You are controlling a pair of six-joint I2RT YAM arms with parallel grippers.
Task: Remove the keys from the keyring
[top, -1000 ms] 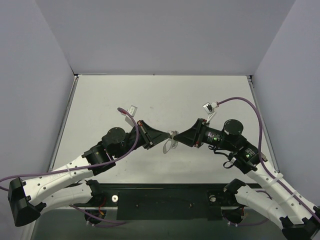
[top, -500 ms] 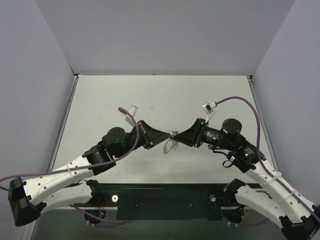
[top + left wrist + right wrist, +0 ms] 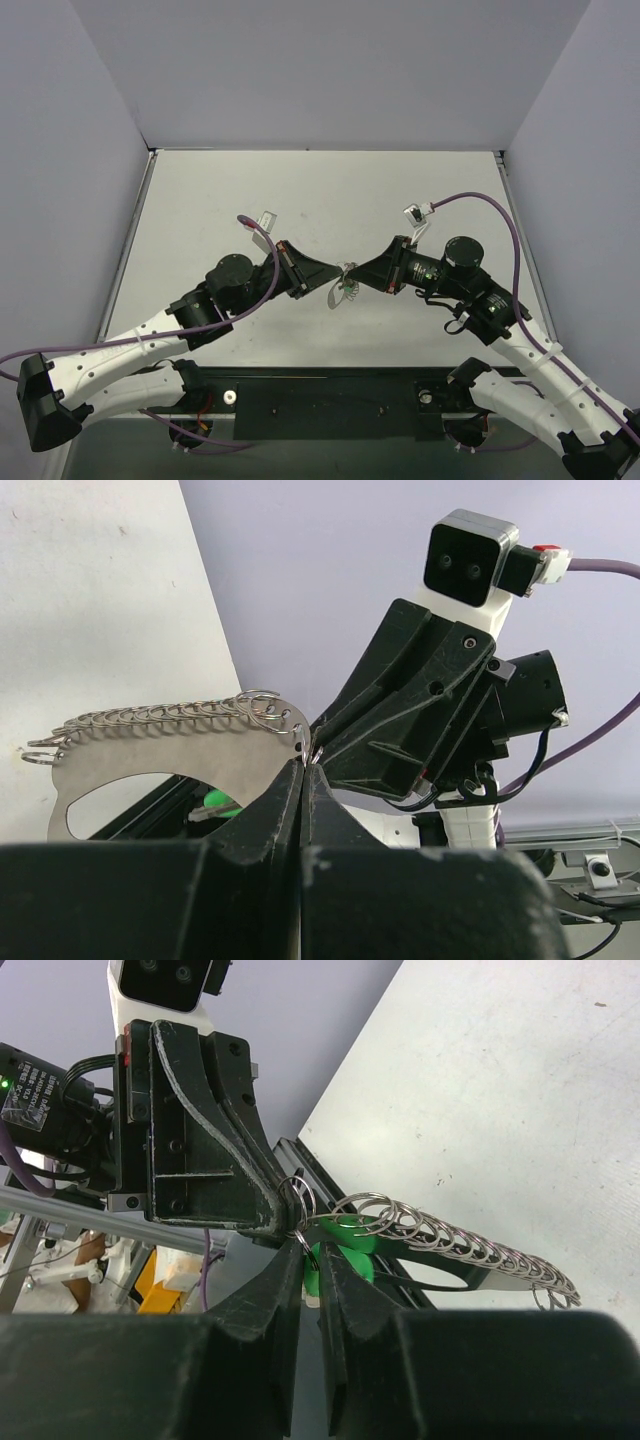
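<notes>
The keyring (image 3: 150, 765) is a flat grey oblong plate with several small wire rings strung along its wavy edge, held in the air between both arms. My left gripper (image 3: 303, 765) is shut on its end corner. A key with a bright green head (image 3: 350, 1258) hangs below the plate. My right gripper (image 3: 312, 1247) faces the left one, its jaws drawn close around a small wire ring (image 3: 308, 1244) by the green head. From above, the keyring (image 3: 341, 284) hangs between my left gripper (image 3: 327, 277) and right gripper (image 3: 354, 273), with the green head (image 3: 350, 293) just below.
The light grey table (image 3: 320, 200) is walled at the back and both sides. A dark rail (image 3: 330, 400) with both arm bases runs along the near edge. Purple cables (image 3: 490, 205) loop off both wrists.
My right gripper's jaws have closed in on the small ring beside the green key head, and that arm has edged slightly. The left arm and the keyring have stayed put.
</notes>
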